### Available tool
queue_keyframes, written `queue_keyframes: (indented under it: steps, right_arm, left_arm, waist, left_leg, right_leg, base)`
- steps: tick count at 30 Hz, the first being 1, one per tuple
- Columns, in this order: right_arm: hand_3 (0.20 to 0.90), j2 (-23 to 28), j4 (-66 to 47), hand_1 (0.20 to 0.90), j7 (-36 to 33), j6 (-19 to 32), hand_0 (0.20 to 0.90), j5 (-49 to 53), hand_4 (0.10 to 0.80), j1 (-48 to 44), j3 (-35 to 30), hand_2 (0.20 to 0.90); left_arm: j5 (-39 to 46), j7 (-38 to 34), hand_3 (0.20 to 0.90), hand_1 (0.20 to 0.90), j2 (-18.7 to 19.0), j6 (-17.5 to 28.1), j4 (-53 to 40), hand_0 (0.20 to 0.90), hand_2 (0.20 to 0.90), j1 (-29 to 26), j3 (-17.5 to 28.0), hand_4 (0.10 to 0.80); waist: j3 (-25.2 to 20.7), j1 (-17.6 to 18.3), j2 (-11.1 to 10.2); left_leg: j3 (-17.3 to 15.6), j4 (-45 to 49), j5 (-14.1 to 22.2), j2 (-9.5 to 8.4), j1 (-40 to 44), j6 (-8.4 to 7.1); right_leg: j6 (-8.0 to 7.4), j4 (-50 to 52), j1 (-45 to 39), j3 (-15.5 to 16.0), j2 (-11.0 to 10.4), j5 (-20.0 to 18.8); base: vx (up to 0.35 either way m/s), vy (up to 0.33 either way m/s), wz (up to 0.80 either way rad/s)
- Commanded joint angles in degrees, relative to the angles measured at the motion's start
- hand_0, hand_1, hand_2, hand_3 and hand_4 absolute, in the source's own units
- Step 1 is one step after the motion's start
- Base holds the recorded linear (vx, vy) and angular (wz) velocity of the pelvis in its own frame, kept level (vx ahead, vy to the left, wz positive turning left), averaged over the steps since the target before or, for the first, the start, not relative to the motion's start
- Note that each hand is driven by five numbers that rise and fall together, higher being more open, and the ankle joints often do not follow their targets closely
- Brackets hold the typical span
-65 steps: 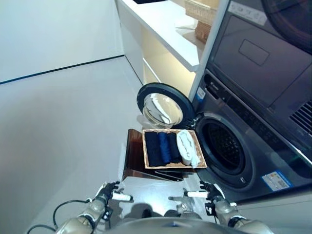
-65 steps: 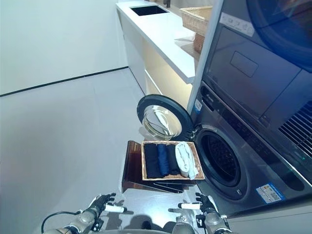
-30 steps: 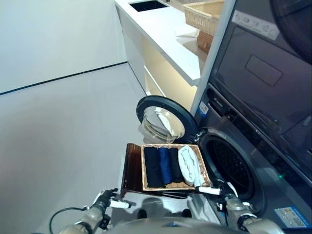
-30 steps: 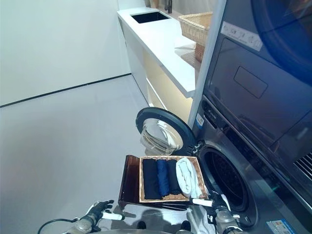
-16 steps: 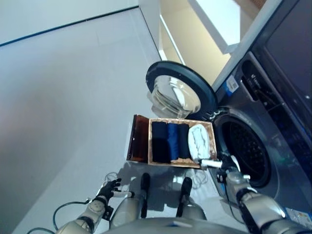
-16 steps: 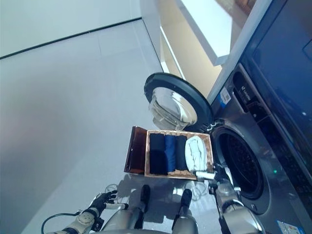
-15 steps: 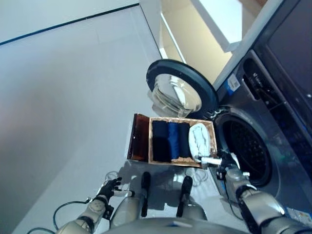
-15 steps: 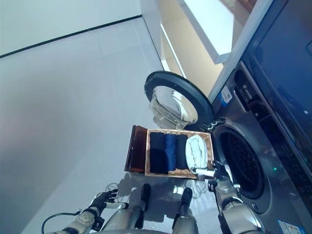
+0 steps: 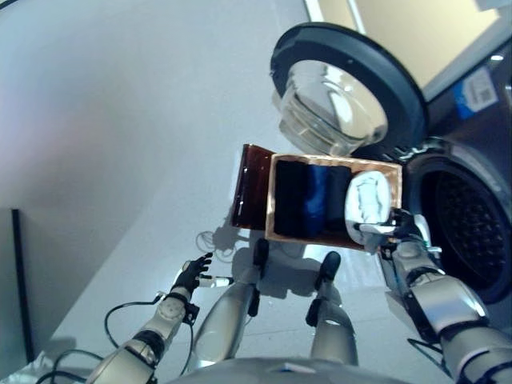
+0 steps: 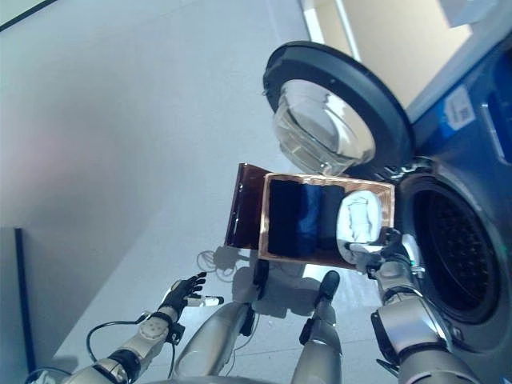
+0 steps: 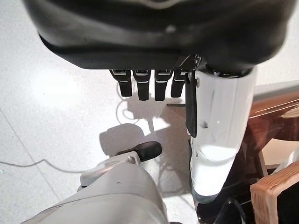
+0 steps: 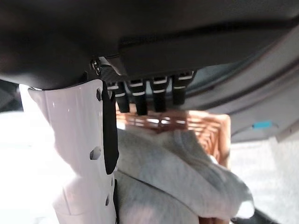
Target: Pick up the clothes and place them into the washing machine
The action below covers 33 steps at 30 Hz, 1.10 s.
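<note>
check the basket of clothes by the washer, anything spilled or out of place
Nothing stands out. The folded clothes lie side by side inside the wicker basket, none spilled on the floor, and the washer door hangs fully open.

Both eye views looked steeply down from the head, sharing the basket [image 9: 332,202] and washer door [image 10: 332,108]. Left wrist cam faced the floor [image 11: 51,102] close up; right wrist cam sat right over the white cloth [image 12: 187,163].
</note>
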<state>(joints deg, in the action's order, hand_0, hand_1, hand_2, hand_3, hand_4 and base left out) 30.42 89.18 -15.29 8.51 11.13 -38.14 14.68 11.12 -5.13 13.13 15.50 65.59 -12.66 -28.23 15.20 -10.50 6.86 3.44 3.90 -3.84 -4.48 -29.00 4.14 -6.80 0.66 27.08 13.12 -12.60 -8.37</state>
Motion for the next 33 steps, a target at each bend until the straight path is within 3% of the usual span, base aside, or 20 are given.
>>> queue_keyframes:
  steps: [1,6,17,18,19,21,22,33]
  right_arm:
    - [0.9,6.73,-0.46,0.9,-3.99,0.64,0.9,-0.57,0.8,-3.24,2.56,0.9]
    - [0.9,6.63,-1.66,0.9,-5.22,1.31,0.9,-0.3,0.8,-4.75,3.43,0.9]
    - [0.9,1.29,-4.33,0.9,-5.37,2.47,0.9,-0.3,0.8,-5.24,6.18,0.9]
    - [0.776,1.07,-4.28,0.776,-5.3,2.47,0.776,-0.31,0.712,-5.23,6.27,0.776]
    - [0.549,0.89,-4.2,0.549,-5.16,2.49,0.549,-0.29,0.549,-5.13,6.22,0.549]
    - [0.411,0.83,-4.17,0.411,-5.12,2.51,0.411,-0.24,0.451,-5.14,6.22,0.411]
    - [0.2,0.77,-4.27,0.2,-5.05,2.53,0.2,-0.3,0.3,-5.2,6.36,0.2]
    - [0.2,1.55,-2.8,0.2,-5.26,2.21,0.2,-1.16,0.3,-5.72,5.66,0.2]
  left_arm:
    - [1.53,-1.08,0.9,0.9,1.27,2.18,-1.28,0.9,0.9,-0.02,-0.48,0.8]
    - [3.21,-2.2,0.9,0.9,1.23,2.85,-1.06,0.9,0.9,-0.68,-0.94,0.8]
    - [4.17,-3.4,0.9,0.9,0.55,3.38,1.77,0.9,0.9,-1.4,-1.05,0.8]
    - [4.07,-3.46,0.9,0.9,0.52,3.44,1.92,0.9,0.9,-1.35,-0.99,0.8]
    - [4.02,-3.39,0.9,0.9,0.49,3.43,1.94,0.9,0.9,-1.33,-0.95,0.8]
    - [3.94,-3.39,0.9,0.9,0.5,3.52,1.95,0.9,0.9,-1.25,-0.94,0.8]
    - [3.92,-3.37,0.9,0.9,0.6,3.54,1.77,0.9,0.9,-1.08,-0.79,0.8]
    - [2.33,-2.41,0.9,0.9,1.18,3.53,-1.51,0.9,0.9,1.13,-1.69,0.8]
  waist:
    - [-0.04,-0.98,-0.08]
    - [-0.31,-1.15,0.06]
    - [-1.3,-0.8,-1.47]
    - [-1.37,-0.89,-1.55]
    - [-1.4,-0.98,-1.53]
    - [-1.47,-1.05,-1.58]
    - [-1.5,-1.14,-1.56]
    - [-1.43,-2.4,-0.8]
  left_leg:
    - [1.57,6.17,2.89,-1.11,-6.81,-5.71]
    - [1.46,6.22,2.94,-1.94,-8.06,-5.84]
    - [1.62,7.18,3.76,-2.54,-8.33,-5.74]
    - [1.68,7.2,3.84,-2.57,-8.19,-5.74]
    - [1.69,7.26,3.88,-2.59,-8.13,-5.73]
    - [1.71,7.3,3.93,-2.62,-8.06,-5.73]
    - [1.77,7.35,3.97,-2.63,-8.01,-5.7]
    - [2.1,7.36,3.78,-2.95,-8.22,-5.47]
  right_leg:
    - [-0.03,3.74,-3.13,-1.68,-4.01,3.02]
    - [-0.37,1.87,-3.58,-1.32,-4.47,2.23]
    - [-0.63,0.21,-5.05,-0.73,-4.47,1.73]
    - [-0.63,0.08,-5.35,-0.63,-4.46,1.72]
    - [-0.64,0.04,-5.51,-0.52,-4.46,1.75]
    - [-0.64,0.03,-5.63,-0.44,-4.46,1.77]
    - [-0.64,0.03,-5.7,-0.31,-4.46,1.8]
    - [-0.65,0.39,-5.58,0.28,-4.35,2.22]
  base:
    - [0.04,0.036,0.07]
    - [0.051,0.028,0.03]
    - [0.013,0.001,0.01]
    - [0.0,0.0,0.0]
    - [0.0,0.0,0.0]
    - [0.0,0.0,0.0]
    - [0.0,0.0,0.0]
    - [0.001,0.003,0.02]
